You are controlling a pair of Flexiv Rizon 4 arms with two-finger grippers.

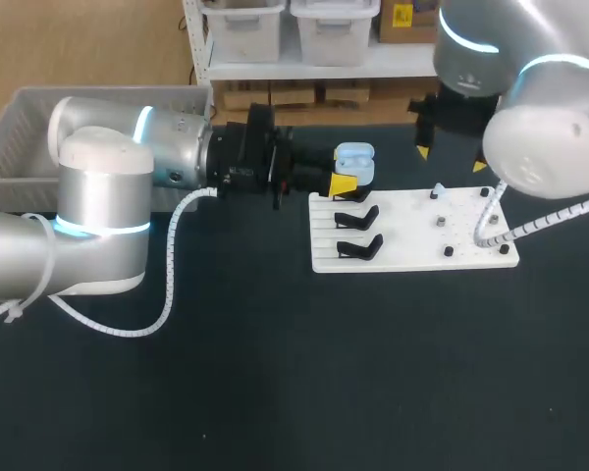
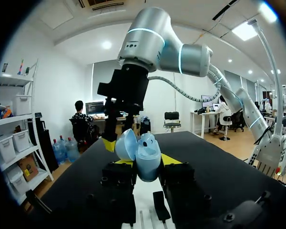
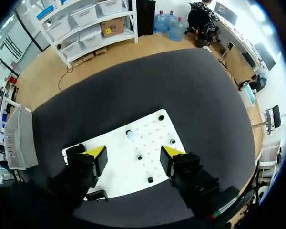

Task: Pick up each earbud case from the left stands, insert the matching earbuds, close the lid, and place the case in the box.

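Dark desk (image 1: 275, 392) fills the head view, with a white board (image 1: 471, 257) lying on it right of the middle. Three black stands (image 1: 358, 247) sit along the board's left part, and small dark pegs dot its right part. A grey slatted box (image 1: 15, 132) stands at the desk's far left corner.

The left arm (image 1: 108, 167) comes in level from the left. The left fingers (image 2: 170, 160) are clamped on the light-blue earbud case (image 1: 354, 160) from both sides and hold it in the air just over the board's far left corner. The case's lid is tipped open.

The right arm (image 1: 540, 147) hangs above the board's far right side. The right fingers (image 3: 96, 153) stand wide apart with nothing between them, pointing down at the board. Below them, a small pale-blue earbud (image 3: 129, 135) sits on the board among the pegs. In the left wrist view these fingers hang just beyond the held case.
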